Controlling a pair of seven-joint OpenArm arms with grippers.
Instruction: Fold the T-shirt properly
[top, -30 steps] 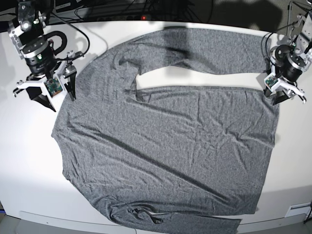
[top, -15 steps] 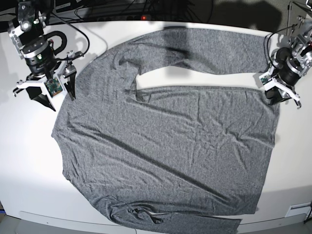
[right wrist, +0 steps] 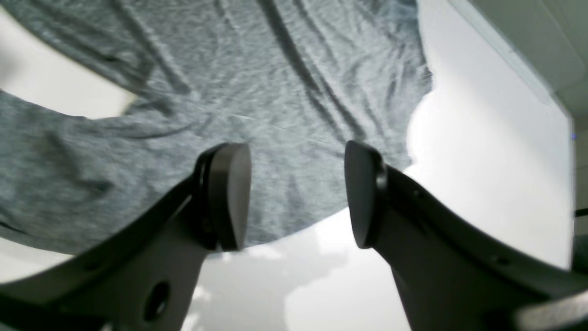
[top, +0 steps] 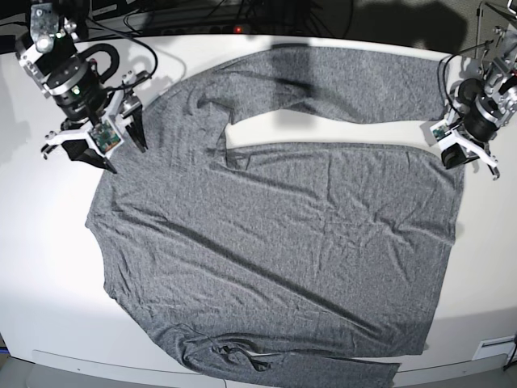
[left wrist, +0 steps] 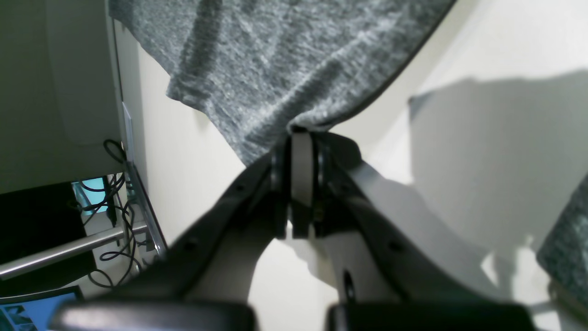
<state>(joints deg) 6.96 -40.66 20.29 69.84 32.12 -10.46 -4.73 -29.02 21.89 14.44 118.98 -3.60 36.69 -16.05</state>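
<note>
The grey T-shirt (top: 275, 242) lies spread flat on the white table (top: 48, 242), one long sleeve folded across the top and the other bunched at the front edge. On the right of the base view, my left gripper (top: 458, 159) is shut on the T-shirt's right corner. The left wrist view shows the cloth (left wrist: 275, 59) pinched between the closed fingertips of the left gripper (left wrist: 301, 133). At the upper left, my right gripper (top: 123, 152) stands open well above the T-shirt's edge. Through the wrist camera, the cloth (right wrist: 229, 82) lies under the spread right gripper (right wrist: 294, 197), which holds nothing.
Black cables (top: 202, 12) run along the table's back edge. Beyond the table's side, the left wrist view shows a metal bar and more cables (left wrist: 110, 230). The T-shirt's lower sleeve reaches the table's front edge (top: 121, 360).
The left gripper has closed onto the T-shirt's right corner. The right arm has shifted inward and slightly forward, bringing its open fingers over the T-shirt's edge.
</note>
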